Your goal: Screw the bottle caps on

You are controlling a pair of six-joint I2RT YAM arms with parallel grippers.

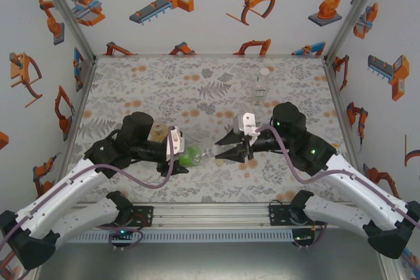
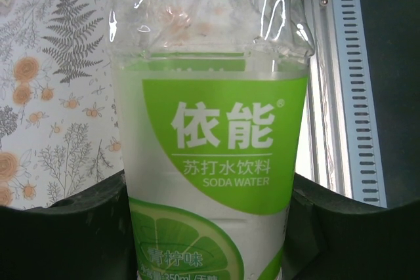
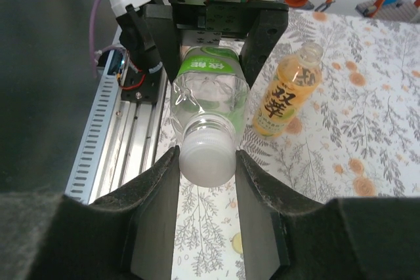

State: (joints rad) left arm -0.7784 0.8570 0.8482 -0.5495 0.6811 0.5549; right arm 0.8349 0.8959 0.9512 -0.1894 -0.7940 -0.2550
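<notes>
- While our left gripper (image 1: pixel 181 153) clamps the short clear plastic bottle with the green soda-water label (image 2: pixel 216 129) around its body, we hold it tilted, neck end higher, above the grey floral table mat (image 1: pixel 197 83). Its neck points to our right, so the other arm can meet the mouth head-on.
- Our right gripper (image 3: pixel 207 170) is closed narrow on the small round whitish plastic cap (image 3: pixel 207 152), one pad on each side. The cap sits against the bottle's mouth, and we grip it by the rim so that a roll of the wrist can turn it on the thread.
- We judge the step in hand to be threading this cap. How far it is wound on we cannot tell, since the cap hides the thread.
- The clamp on the body is there to stop the bottle spinning with the cap. We expect the thin wall could dent or slip under a hard twist.
- The tall amber-yellow plastic bottle (image 3: pixel 287 90) stands upright on the mat just beyond the left arm with its mouth open and uncapped, so we judge that it waits its turn.
- The slim colourless bottle (image 1: pixel 262 85) stands upright, well apart, near the back edge of the mat, right of centre. Whether it is capped we cannot tell.
</notes>
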